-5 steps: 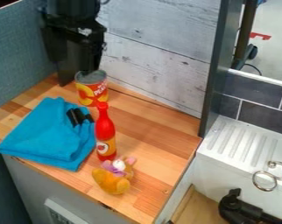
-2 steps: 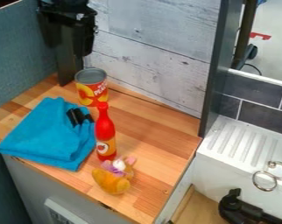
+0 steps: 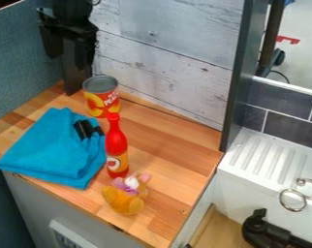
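Observation:
The black gripper (image 3: 68, 44) hangs at the upper left, in front of a dark upright post and above the back left corner of the counter. Nearest to it, a red and yellow can (image 3: 101, 97) stands upright, apart from it and lower to the right. A folded blue cloth (image 3: 54, 147) lies at the left, with a small black object (image 3: 87, 129) on its upper right part. Beside the cloth's right edge a red bottle (image 3: 117, 150) stands upright. A yellow-orange plush toy (image 3: 124, 199) with pink ears sits just in front of the bottle.
The wooden counter (image 3: 168, 164) meets a whitewashed plank wall (image 3: 168, 72) behind and a blue-grey panel at the left. Right of a dark upright frame are a white ridged sink unit (image 3: 262, 160), metal rings and a black fixture (image 3: 269, 232).
The gripper has shifted left and somewhat upward, away from the space above the can, whose top now shows fully. The can, bottle, cloth and toy have stayed where they were.

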### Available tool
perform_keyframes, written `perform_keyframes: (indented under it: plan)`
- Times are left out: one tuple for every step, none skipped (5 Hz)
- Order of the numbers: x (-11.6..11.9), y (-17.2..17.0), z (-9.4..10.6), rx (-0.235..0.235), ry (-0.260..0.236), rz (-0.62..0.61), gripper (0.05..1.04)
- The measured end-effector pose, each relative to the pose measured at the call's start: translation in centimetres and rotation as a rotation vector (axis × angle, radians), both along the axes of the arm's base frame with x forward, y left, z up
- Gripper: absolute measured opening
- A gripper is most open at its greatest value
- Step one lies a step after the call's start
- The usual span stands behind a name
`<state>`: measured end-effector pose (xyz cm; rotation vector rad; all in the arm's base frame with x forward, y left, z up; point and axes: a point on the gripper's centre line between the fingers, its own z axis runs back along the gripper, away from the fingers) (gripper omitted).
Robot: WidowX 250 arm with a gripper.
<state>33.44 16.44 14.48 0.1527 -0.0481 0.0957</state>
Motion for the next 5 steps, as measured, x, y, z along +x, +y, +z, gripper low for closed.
perform_keyframes:
  plan:
    - [0.4,1.9,-1.7,-0.007,-0.146,0.237,1.001]
    - [0.9,2.5,-2.2,-0.027,-0.248,0.392,1.001]
    - [1.4,3.2,-2.0,-0.017,-0.320,0.598,1.001]
    - [2.5,4.2,-3.8,-0.021,-0.251,0.707,1.001]
    - [3.7,4.8,-4.6,-0.025,-0.229,0.739,1.001]
